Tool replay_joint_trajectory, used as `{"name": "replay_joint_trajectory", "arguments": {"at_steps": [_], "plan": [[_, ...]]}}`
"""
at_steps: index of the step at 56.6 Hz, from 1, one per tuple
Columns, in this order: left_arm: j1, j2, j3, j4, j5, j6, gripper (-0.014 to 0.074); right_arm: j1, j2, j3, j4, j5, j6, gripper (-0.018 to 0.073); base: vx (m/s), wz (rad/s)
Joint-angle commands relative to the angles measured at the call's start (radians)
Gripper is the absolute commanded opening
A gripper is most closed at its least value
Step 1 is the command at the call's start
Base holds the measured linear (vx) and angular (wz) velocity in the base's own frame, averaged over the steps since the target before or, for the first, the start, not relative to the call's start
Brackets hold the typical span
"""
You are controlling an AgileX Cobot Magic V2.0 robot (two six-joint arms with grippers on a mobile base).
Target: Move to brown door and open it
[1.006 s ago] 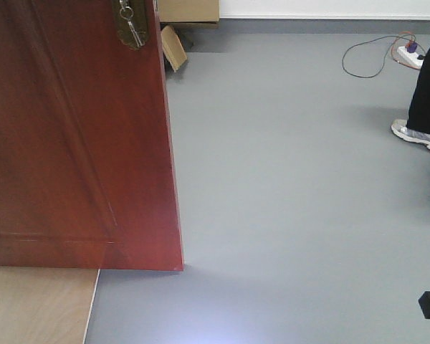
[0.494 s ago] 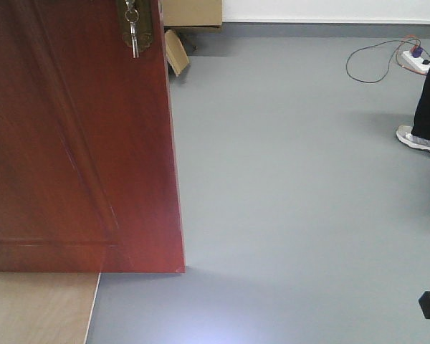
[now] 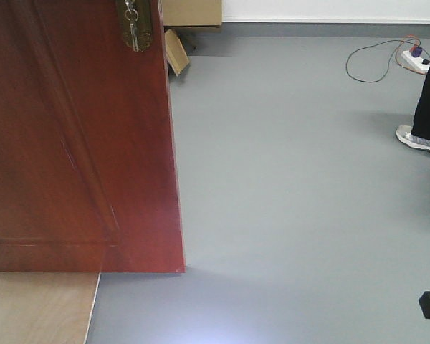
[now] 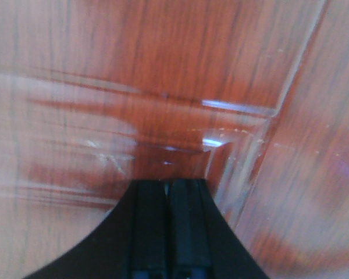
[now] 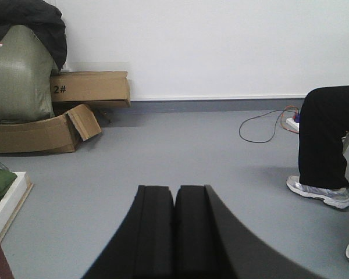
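Brown door (image 3: 79,143) fills front view's left, free edge over grey floor (image 3: 294,179), keys in lock plate (image 3: 135,25). Left tool (image 4: 168,192) closed, empty, pressed near glossy panel. Right tool (image 5: 174,203) closed, empty. Likely heavy, rigid, slick; push near free edge.

Brown door (image 3: 79,136) runs off the front view's top and left edges; its lock plate (image 3: 135,25) is cut at the top, keys hanging from it visible; left wrist view is blurred, door panel grain smeared; seated person (image 5: 326,136) cropped at the right edge, only legs and shoes visible.
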Motion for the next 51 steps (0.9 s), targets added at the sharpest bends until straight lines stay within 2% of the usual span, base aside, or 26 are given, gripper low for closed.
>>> {"name": "replay_joint_trajectory", "arguments": {"at_steps": [1,41,51], "plan": [[-0.003,-0.030,-0.034,-0.013,-0.089,-0.005,-0.0006,-0.005,-0.009,0.005,-0.003,-0.082,-0.005,0.0000,0.00,0.00],[-0.007,-0.026,-0.032,-0.013,-0.086,-0.005,-0.0006,-0.005,-0.009,0.005,-0.003,-0.082,-0.005,0.0000,0.00,0.00],[-0.014,-0.120,0.064,0.013,-0.107,-0.005,-0.0006,-0.005,-0.009,0.005,-0.003,-0.082,-0.005,0.0000,0.00,0.00]]}}
